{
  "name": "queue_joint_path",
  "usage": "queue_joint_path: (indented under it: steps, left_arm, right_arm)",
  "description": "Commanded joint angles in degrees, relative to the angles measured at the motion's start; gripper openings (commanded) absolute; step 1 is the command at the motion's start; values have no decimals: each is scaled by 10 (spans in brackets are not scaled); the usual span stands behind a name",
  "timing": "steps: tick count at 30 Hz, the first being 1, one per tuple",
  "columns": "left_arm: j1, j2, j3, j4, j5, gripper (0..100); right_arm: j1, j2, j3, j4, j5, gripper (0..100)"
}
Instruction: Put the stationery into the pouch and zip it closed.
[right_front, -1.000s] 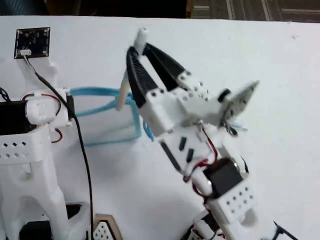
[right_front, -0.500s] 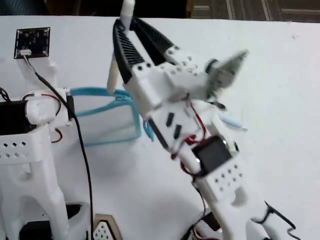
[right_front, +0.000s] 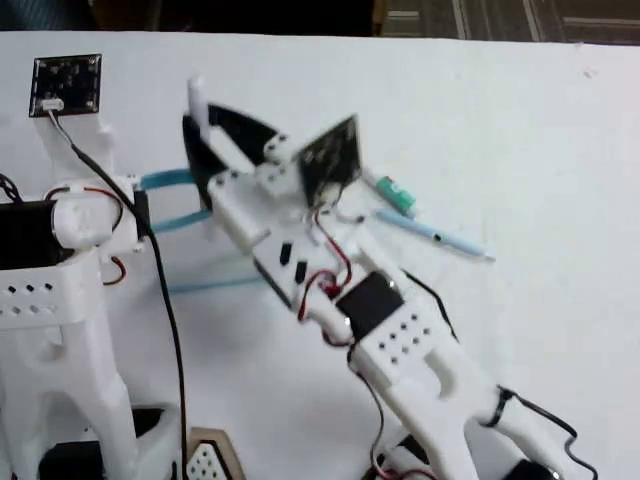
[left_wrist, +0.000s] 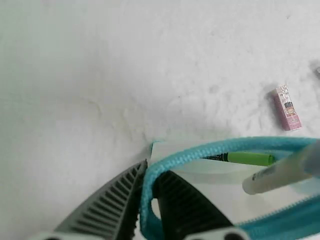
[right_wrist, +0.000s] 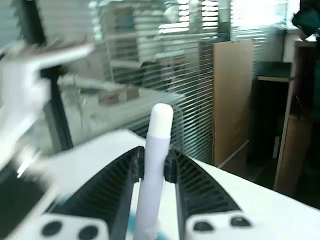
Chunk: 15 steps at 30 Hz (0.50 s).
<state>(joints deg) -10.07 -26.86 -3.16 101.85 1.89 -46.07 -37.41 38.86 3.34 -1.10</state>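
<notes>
White table (right_front: 520, 120), black square board (right_front: 65, 85), window blinds (right_wrist: 165, 30)

- Desk (right_front: 540, 110) brightly, evenly lit from above; shadows beneath the arms faint and soft.
- Behind the right hand (right_wrist: 155, 152), daylight glares through window blinds (right_wrist: 250, 20), washing them out.

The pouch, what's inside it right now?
A green pen lies inside the pouch, seen through its clear wall. A white marker, held by the right gripper, has its tip at the open mouth. The rest is hidden behind the right arm.
</notes>
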Motion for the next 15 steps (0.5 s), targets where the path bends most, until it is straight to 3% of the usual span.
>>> queue_joint_path:
  steps: [1,5,12,15]
  left_arm:
    - [-5,7,-6,0,3,23]
    - [-5,8,-6,0,4,23]
    - [-5,7,-6,0,3,23]
    - [-5,7,-6,0,2,23]
  right_arm:
    - [-39,-45,43,-9,118,17]
    - [-49,-79,74,20,145,31]
    - [-42,-122,71,68,144,215]
    - [-23,-139,70,69,144,214]
